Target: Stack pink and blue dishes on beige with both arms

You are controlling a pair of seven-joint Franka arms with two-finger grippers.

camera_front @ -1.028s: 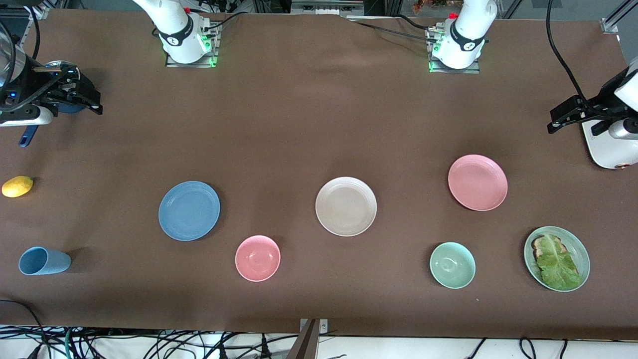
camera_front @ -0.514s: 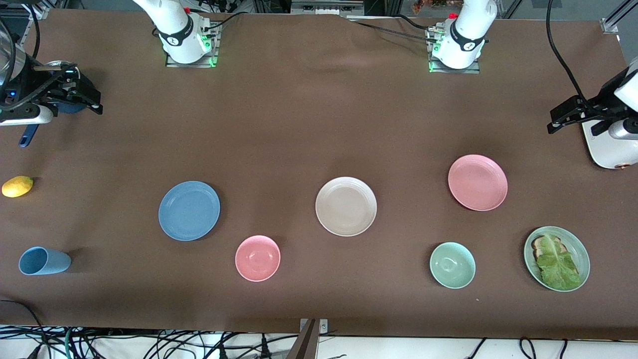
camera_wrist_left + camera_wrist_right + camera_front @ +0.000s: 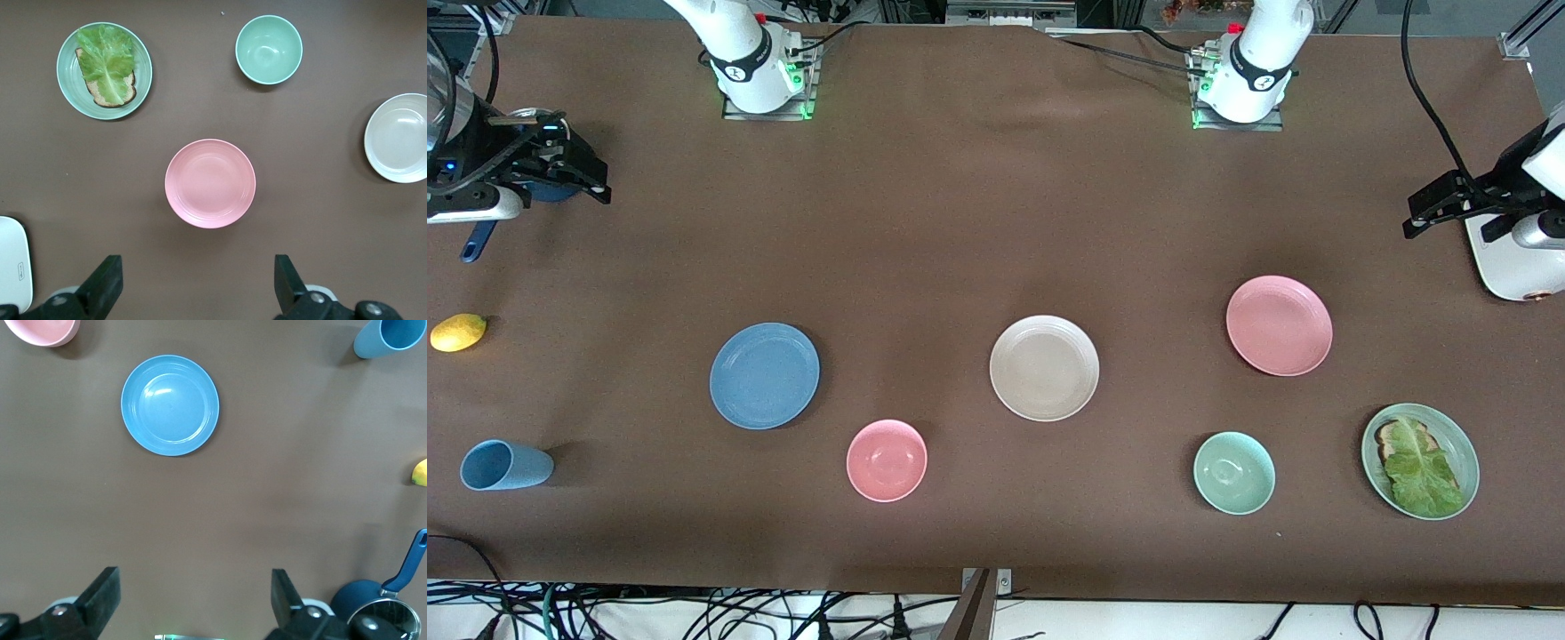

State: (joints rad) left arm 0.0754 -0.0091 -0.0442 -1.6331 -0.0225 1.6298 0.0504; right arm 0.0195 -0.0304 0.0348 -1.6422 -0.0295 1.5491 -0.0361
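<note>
Lying apart, pink plate (image 3: pixel 210 183) below open left end effector (image 3: pixel 197 288), blue plate (image 3: pixel 170 405) below open right end effector (image 3: pixel 195 608)

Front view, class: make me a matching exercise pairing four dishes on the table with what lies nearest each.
Things:
1. blue plate
2. beige plate
3. pink plate
4. blue cup

Places:
A. between the other two flat plates
B. on its side, toward the right arm's end
C. beside the pink bowl
D. toward the left arm's end, farther from the camera than the green bowl

Pairs: 1-C, 2-A, 3-D, 4-B
</note>
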